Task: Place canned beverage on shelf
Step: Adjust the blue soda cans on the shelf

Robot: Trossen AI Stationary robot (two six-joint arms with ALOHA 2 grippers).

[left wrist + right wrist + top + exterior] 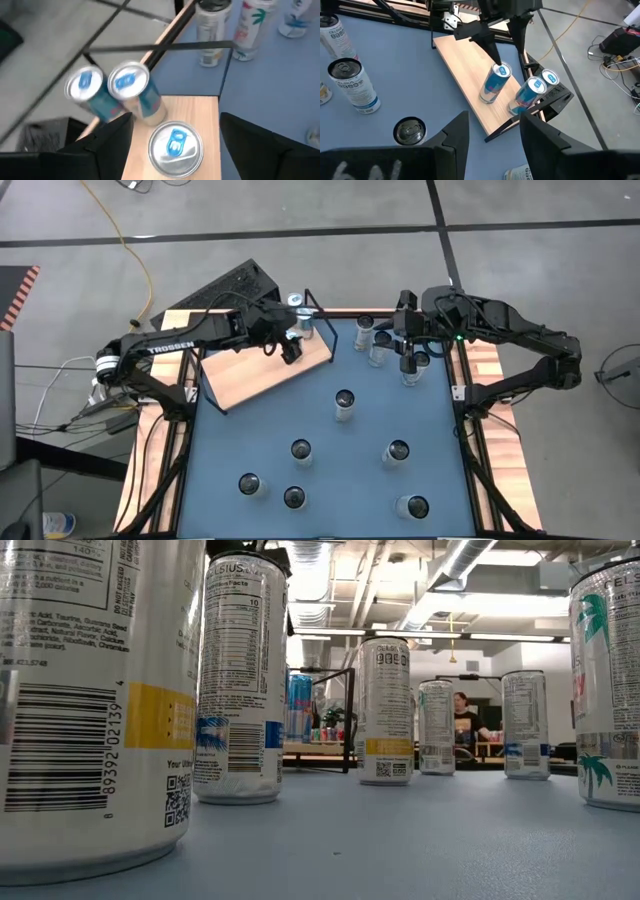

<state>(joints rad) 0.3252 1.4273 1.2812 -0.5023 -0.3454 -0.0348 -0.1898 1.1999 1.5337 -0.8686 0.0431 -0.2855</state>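
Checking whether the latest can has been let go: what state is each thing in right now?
Left gripper: open, above the newest can.
Newest can: upright on the shelf, released.
Two other blue cans: upright at the shelf's end.
Shelf: flat on the table.
Right gripper: open, empty, hovering.

Three cans (492,84) stand on the shelf (465,75); others dot the blue table (320,480).

In the left wrist view, two blue-topped aluminium cans (107,95) near the end of the pale-wood shelf board (200,112) are motion-blurred, their labels unreadable. In the low view, the nearest white barcoded can (95,700) is cut off by the edge.
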